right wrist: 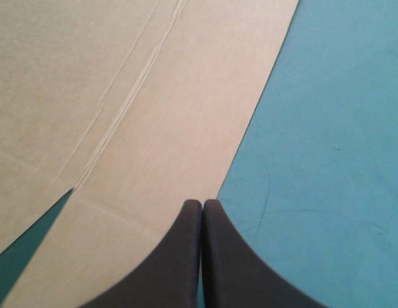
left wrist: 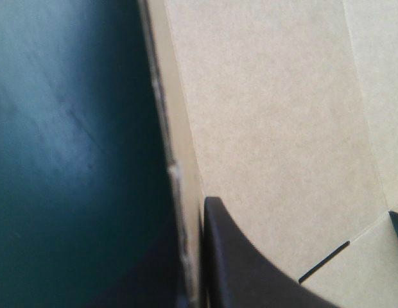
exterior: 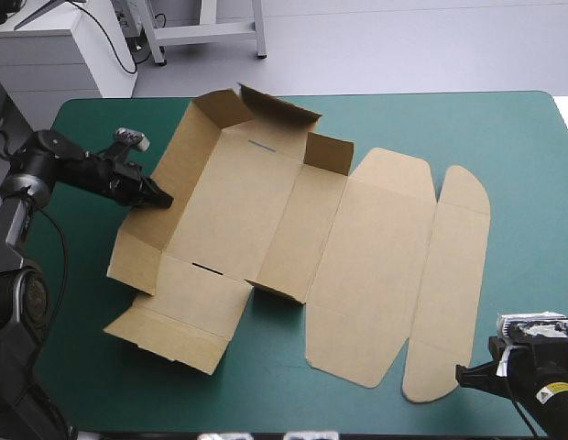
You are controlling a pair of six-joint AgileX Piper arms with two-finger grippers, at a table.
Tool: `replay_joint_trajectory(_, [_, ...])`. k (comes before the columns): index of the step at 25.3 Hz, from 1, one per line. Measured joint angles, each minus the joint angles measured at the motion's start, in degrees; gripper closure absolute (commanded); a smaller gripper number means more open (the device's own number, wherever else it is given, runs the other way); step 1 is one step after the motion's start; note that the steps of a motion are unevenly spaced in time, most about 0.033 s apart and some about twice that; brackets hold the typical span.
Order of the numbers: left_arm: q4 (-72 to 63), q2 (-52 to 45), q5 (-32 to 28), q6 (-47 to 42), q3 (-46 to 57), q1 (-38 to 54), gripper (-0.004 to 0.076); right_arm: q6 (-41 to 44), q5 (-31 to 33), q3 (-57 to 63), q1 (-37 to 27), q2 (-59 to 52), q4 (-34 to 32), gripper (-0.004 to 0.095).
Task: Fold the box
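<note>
The brown box (exterior: pixel 266 211) lies across the teal-green cover (exterior: pixel 513 147). Its left and far walls are raised, and the lid with its rounded flaps lies flat to the right. A loose flap sprawls at the front left. My left gripper (exterior: pixel 160 196) is shut on the box's raised left wall. In the left wrist view that wall (left wrist: pixel 176 167) runs edge-on beside one black finger (left wrist: pixel 250 269), and the other finger shows dimly on the board's left side. My right gripper (exterior: pixel 460 374) sits at the front right, shut, with its tip (right wrist: pixel 202 204) at the edge of the lid's rounded flap (right wrist: pixel 141 115).
Teal-green cover (right wrist: pixel 334 128) shows to the right of the lid and along the front edge. A white cabinet (exterior: pixel 55 55) stands beyond the table's far left corner.
</note>
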Motion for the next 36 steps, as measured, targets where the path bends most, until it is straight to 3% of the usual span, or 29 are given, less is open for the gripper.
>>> replay_joint_trajectory(5, [10.95, -0.59, 0.33, 1.09, -12.19, -7.89, 0.0732, 0.00, -0.11, 0.00, 0.00, 0.00, 0.00, 0.0928])
replay_joint_trajectory(10, [19.74, -0.59, -3.28, 4.99, -19.41, -16.40, 0.0732, 0.00, -0.38, 0.00, 0.00, 0.00, 0.00, 0.0928])
replay_joint_trajectory(16, [27.17, -0.59, -8.54, 9.68, -20.74, -26.44, 0.0732, 0.00, -1.11, 0.00, 0.00, 0.00, -0.05, 0.0928])
replay_joint_trajectory(27, [37.28, -0.52, -15.65, 10.18, -20.81, -44.98, 0.0733, 0.00, -1.15, 0.00, 0.00, 0.00, -0.89, 0.0928])
replay_joint_trajectory(30, [43.16, -0.52, -17.01, 4.82, -19.61, -47.78, 0.0733, 0.00, -1.15, 0.00, 0.00, 0.00, -0.93, 0.0928])
replay_joint_trajectory(36, [72.77, -0.52, -21.29, -20.78, -12.26, -60.82, 0.0733, 0.00, -1.15, 0.00, 0.00, 0.00, -0.93, 0.0928])
